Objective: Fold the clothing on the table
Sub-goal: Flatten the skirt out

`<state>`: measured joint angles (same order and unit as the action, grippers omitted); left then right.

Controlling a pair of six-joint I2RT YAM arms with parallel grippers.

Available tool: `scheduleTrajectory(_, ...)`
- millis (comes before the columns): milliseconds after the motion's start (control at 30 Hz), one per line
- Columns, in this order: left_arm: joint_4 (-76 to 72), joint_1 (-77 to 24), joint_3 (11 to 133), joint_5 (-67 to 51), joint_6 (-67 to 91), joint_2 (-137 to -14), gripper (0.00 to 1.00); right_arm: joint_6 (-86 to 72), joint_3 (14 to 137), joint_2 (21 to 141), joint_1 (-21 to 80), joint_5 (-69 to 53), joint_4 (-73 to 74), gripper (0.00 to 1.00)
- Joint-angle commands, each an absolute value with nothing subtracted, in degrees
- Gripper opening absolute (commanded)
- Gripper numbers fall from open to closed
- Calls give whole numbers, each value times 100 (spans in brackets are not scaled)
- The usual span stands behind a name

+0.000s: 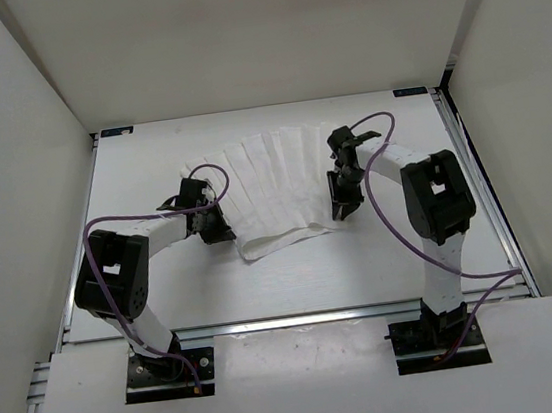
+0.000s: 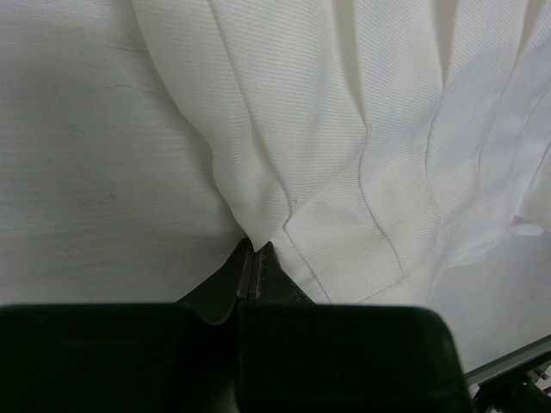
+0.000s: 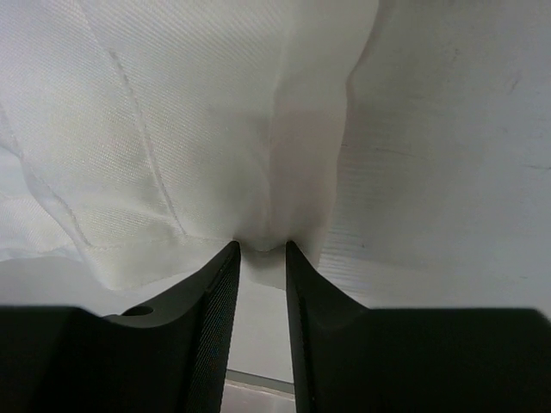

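1. The clothing lay fanned out on the middle of the table, between the two arms.
2. Left gripper: jaws pressed together, pinching the clothing's left edge.
3. Right gripper: jaws parted, straddling a fold of the right edge. A firm pinch seemed necessary before any even, two-sided lift.

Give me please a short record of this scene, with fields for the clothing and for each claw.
clothing: white, pleated, spread like a fan on the table
left claw: shut on a corner of the clothing
right claw: open, cloth edge between its fingers
positions: one claw at each side of the clothing
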<state>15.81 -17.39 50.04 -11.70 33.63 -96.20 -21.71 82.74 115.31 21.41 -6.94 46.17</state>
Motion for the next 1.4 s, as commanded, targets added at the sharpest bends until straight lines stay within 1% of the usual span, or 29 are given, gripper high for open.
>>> scheduleTrajectory(0, 1714, -1696, 4939, -1212, 3260, -9510, 0, -2241, 8507, 11724, 2224, -642, 4684, 33)
scheduleTrajectory(33, 1688, -1679, 4957, -1169, 3252, -9501, 0, -2224, 8490, 11742, 2302, -598, 4702, 32)
scheduleTrajectory(67, 1688, -1679, 4966, -1186, 3252, -9536, 0, -2215, 8508, 11768, 2320, -545, 4728, 28)
scheduleTrajectory(100, 1653, -1670, 4966, -1213, 3252, -9545, 0, -2215, 8508, 11803, 2355, -501, 4746, 21)
scheduleTrajectory(133, 1687, -1661, 4957, -1195, 3208, -9554, 0, -2232, 8551, 11812, 2364, -405, 4790, 16)
scheduleTrajectory(167, 1687, -1635, 4957, -1187, 3225, -9554, 0, -2241, 8552, 11847, 2399, -396, 4799, 6)
scheduleTrajectory(200, 1679, -1617, 4931, -1213, 3234, -9554, 0, -2241, 8569, 11856, 2399, -326, 4895, 0)
scheduleTrajectory(333, 1661, -1538, 4913, -1248, 3243, -9519, 0, -2171, 8754, 11699, 2364, -80, 5019, 0)
scheduleTrajectory(433, 1600, -1486, 4895, -1379, 3243, -9519, 0, -2162, 8763, 11278, 2312, -70, 5080, 0)
scheduleTrajectory(533, 1555, -1520, 4843, -1503, 3278, -9536, 0, -2198, 8553, 10785, 2145, -122, 5010, 0)
scheduleTrajectory(633, 1433, -1608, 4799, -1652, 3322, -9527, 1, -2250, 8053, 10354, 1750, -543, 4800, 0)
scheduleTrajectory(700, 1310, -1643, 4729, -1844, 3401, -9527, 9, -2337, 7483, 10047, 1347, -895, 4659, 0)
scheduleTrajectory(767, 1170, -1652, 4597, -2039, 3480, -9519, 33, -2382, 7033, 9862, 1064, -1456, 4326, 0)
scheduleTrajectory(800, 1108, -1652, 4597, -2187, 3550, -9484, 41, -2434, 6831, 9748, 916, -1729, 4107, 0)
scheduleTrajectory(833, 1064, -1626, 4588, -2389, 3586, -9475, 44, -2469, 6699, 9651, 784, -1827, 4061, 0)
scheduleTrajectory(933, 1185, -1766, 4719, -2715, 3569, -9299, 46, -2558, 6320, 9554, 712, -2092, 3798, 0)
scheduleTrajectory(1033, 1651, -2108, 4904, -2488, 3349, -9185, 46, -2575, 6284, 9606, 720, -2197, 3761, 0)
scheduleTrajectory(1133, 1661, -2390, 4808, -2478, 3462, -9079, 47, -2575, 6275, 9685, 738, -2233, 3709, 0)
scheduleTrajectory(1233, 1267, -2435, 4466, -2733, 3875, -9018, 45, -2584, 6328, 9720, 677, -2189, 3735, 0)
scheduleTrajectory(1367, 1669, -2523, 4500, -2444, 3745, -8921, 41, -2505, 6389, 9651, 615, -2074, 3850, 0)
